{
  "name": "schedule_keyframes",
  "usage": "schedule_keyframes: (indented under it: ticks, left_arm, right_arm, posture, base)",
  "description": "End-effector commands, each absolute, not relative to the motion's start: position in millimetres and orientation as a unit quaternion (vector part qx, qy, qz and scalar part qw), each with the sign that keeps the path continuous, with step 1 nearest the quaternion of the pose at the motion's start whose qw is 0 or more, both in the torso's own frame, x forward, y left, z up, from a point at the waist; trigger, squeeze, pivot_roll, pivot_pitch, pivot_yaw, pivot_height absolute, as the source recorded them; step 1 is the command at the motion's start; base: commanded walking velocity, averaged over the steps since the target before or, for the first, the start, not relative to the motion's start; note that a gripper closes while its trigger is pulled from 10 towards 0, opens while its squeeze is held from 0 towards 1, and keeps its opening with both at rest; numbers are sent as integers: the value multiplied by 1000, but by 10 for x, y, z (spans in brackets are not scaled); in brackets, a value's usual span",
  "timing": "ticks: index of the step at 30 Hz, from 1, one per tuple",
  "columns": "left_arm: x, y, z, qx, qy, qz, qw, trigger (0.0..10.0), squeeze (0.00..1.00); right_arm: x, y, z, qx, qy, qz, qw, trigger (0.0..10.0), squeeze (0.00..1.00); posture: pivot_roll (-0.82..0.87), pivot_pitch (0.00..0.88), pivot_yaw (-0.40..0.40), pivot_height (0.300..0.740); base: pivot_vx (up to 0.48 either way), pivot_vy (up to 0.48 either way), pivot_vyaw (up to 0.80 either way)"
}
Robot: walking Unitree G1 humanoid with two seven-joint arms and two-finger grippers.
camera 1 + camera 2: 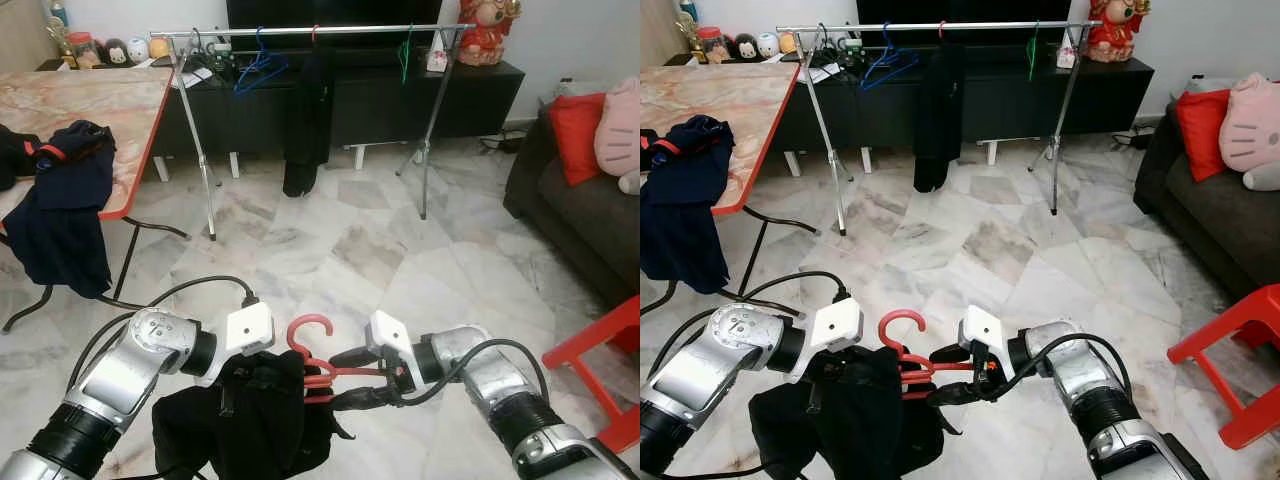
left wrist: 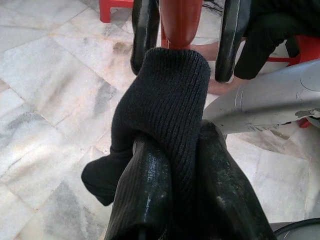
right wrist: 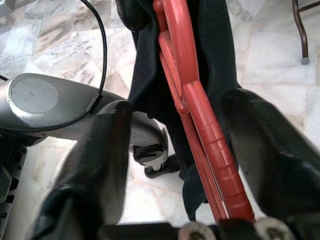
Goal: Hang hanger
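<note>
A red plastic hanger (image 1: 310, 326) carries a black garment (image 1: 250, 420) low over the floor in front of me. My left gripper (image 1: 262, 372) is shut on the garment's knit fabric (image 2: 165, 100) at the hanger's shoulder, its fingers partly buried in cloth. From the right, my right gripper (image 1: 350, 378) is open, one finger above and one below the hanger's red arm (image 3: 200, 130), which runs through the gap. The silver clothes rail (image 1: 300, 32) stands across the room and holds a blue hanger (image 1: 258, 66), a green hanger (image 1: 404, 56) and a hung black garment (image 1: 308, 110).
A marble-topped table (image 1: 90, 100) on my left has dark blue clothes (image 1: 62, 200) draped over its edge. A dark sofa (image 1: 570, 210) with red and pink cushions sits at the right, a red stool (image 1: 600, 350) close to my right arm. Tiled floor lies between me and the rail.
</note>
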State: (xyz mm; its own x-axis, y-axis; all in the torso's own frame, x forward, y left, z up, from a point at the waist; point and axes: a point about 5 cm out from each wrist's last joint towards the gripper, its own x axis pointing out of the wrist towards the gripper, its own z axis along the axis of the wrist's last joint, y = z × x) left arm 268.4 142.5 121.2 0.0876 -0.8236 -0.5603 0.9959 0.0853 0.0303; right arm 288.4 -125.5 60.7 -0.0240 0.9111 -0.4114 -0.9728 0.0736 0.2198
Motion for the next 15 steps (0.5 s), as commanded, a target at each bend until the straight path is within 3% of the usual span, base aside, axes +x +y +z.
schedule_keyframes:
  ticks: [1,15]
  left_arm:
    - [2714,1364,1334,221,182,-648,705,10000,0]
    - [2714,1358,1329,218,181,-649,706,10000,0]
  right_arm:
    - [2890,-1270,608,-62,225,672,703,0,0]
    - [2885,-1261,571,-57,226,664,710,0,0]
  posture:
    - [-51,0,-67,740]
    - [-49,0,-66,740]
  base:
    - [0,0,0]
    - [0,0,0]
